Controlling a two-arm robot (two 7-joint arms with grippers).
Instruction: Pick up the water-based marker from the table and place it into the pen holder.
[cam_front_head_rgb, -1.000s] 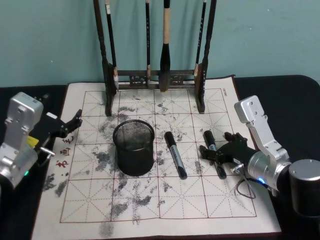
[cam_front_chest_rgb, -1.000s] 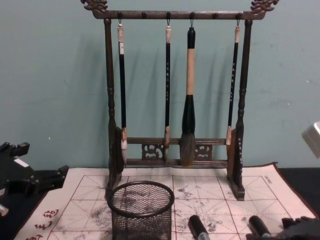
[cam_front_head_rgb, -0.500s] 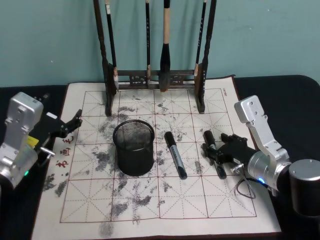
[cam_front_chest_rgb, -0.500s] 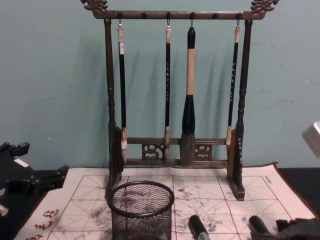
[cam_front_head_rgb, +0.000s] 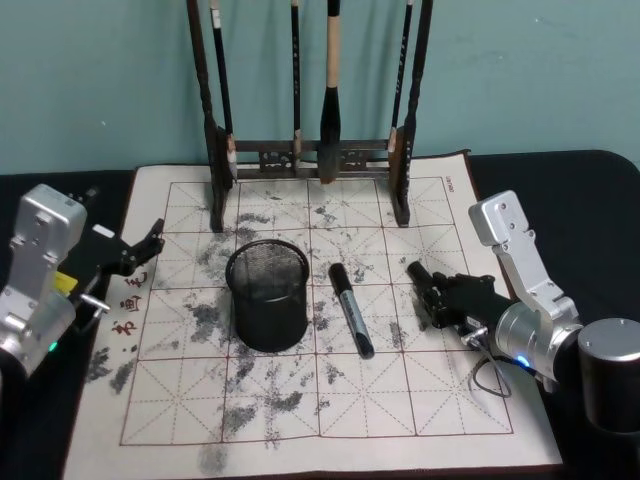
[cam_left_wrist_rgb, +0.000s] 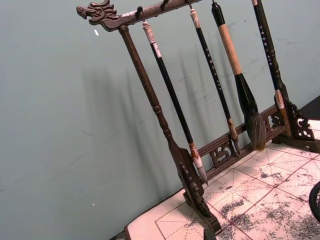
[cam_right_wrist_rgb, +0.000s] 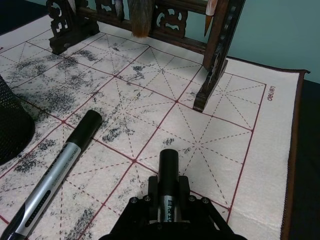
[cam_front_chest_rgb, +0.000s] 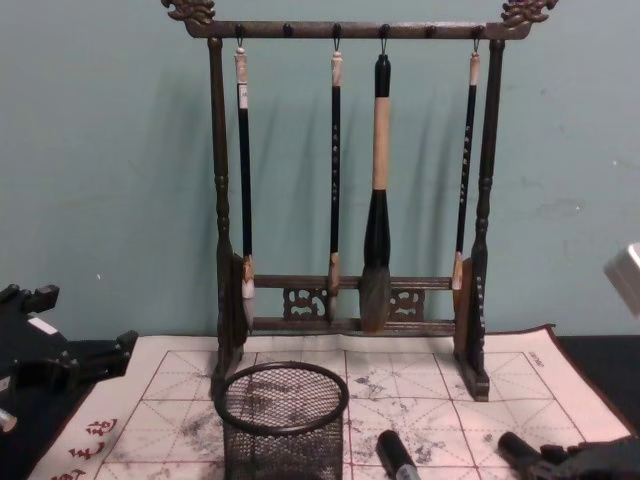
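Observation:
Two black-and-silver water-based markers are on the cream mat (cam_front_head_rgb: 300, 400). One marker (cam_front_head_rgb: 351, 309) (cam_right_wrist_rgb: 60, 170) (cam_front_chest_rgb: 395, 455) lies free just right of the black mesh pen holder (cam_front_head_rgb: 267, 295) (cam_front_chest_rgb: 283, 420). My right gripper (cam_front_head_rgb: 437, 297) (cam_right_wrist_rgb: 167, 200) is shut on the other marker (cam_front_head_rgb: 418, 271) (cam_right_wrist_rgb: 168, 172), farther right and low over the mat; its black cap end sticks out in front of the fingers. I cannot tell whether it still touches the mat. My left gripper (cam_front_head_rgb: 140, 250) is parked open at the mat's left edge, away from both markers.
The tall dark wooden brush rack (cam_front_head_rgb: 310, 150) (cam_front_chest_rgb: 350, 200), with several hanging brushes, stands at the back of the mat. Its right foot (cam_right_wrist_rgb: 212, 75) is just beyond the held marker. The dark table (cam_front_head_rgb: 560, 190) surrounds the mat.
The right gripper's fingers, spread around the right marker a second ago, have closed on it. The marker now points out of the gripper rather than lying under it. The left arm has not moved.

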